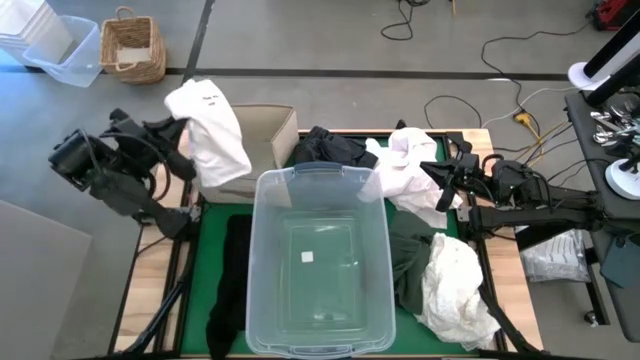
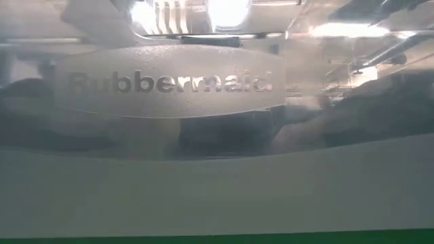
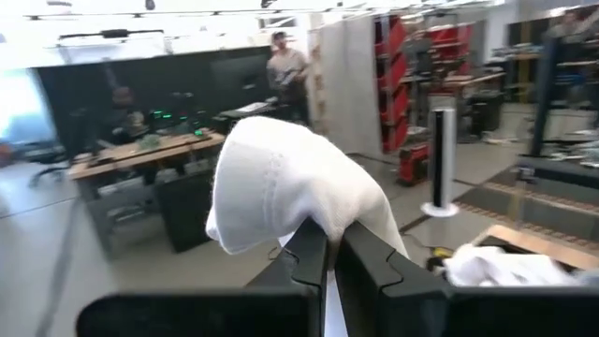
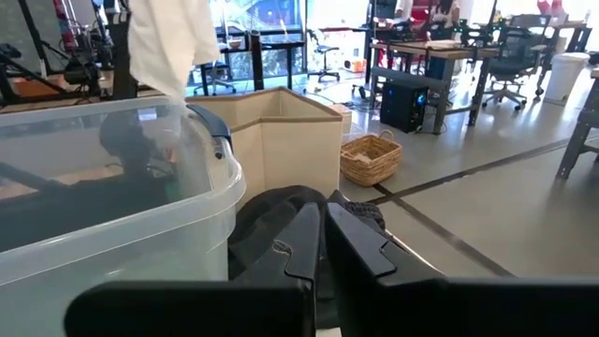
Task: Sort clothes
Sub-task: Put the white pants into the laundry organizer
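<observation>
Your left gripper (image 3: 328,271) is clamped on a white garment (image 1: 212,130), holding it up over the far left corner of the tabletop; the cloth hangs from the fingers and drapes down across the open beige fabric box (image 1: 268,135). That is the relation your next move turns on: the box mouth lies directly under and just to the right of the hanging garment, whose long axis runs straight down, so a release here should drop most of it inside. The clear plastic tub (image 1: 318,262) sits in the middle of the tabletop, nearer the front edge, and looks empty.

Your right gripper (image 4: 323,248) is pinched shut with nothing visibly between its fingers, parked at the right edge and pointing left across the table. Just ahead of it lies a black garment (image 1: 330,148) at the far edge beside the box. A white heap (image 1: 415,175) sits by the right arm, with a dark green piece (image 1: 412,262) and a cream one (image 1: 452,290) toward the front right corner.

The high view gives you the whole layout; the left wrist view best shows the fingers biting the cloth. The low view is blocked by the tub wall.
</observation>
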Robot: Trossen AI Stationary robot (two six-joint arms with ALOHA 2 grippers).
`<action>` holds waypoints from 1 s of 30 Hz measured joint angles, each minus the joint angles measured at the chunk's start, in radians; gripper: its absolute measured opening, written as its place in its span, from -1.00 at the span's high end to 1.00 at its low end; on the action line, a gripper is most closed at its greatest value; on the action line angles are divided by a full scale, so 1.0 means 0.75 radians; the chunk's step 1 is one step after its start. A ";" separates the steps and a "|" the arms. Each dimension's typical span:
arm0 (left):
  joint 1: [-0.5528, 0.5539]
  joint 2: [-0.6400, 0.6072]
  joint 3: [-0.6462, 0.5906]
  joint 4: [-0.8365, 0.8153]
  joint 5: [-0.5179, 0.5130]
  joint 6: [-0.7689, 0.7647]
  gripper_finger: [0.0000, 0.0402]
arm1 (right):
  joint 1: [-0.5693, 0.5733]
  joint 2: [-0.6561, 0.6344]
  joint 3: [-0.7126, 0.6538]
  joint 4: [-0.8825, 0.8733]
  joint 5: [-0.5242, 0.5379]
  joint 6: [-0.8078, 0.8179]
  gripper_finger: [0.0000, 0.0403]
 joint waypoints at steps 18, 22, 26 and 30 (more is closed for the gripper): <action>0.386 0.198 -0.002 0.002 0.001 0.065 1.00 | 0.000 0.000 0.000 0.001 0.001 -0.032 0.94; 0.482 0.260 -0.002 0.000 0.029 0.106 1.00 | 0.000 0.000 0.000 0.000 0.001 -0.041 0.94; 0.589 0.321 -0.002 0.000 0.064 0.167 1.00 | 0.000 0.000 0.000 -0.004 0.001 -0.078 0.94; 0.727 0.375 -0.002 0.000 0.177 0.227 1.00 | 0.000 -0.001 0.000 -0.005 0.001 -0.086 0.94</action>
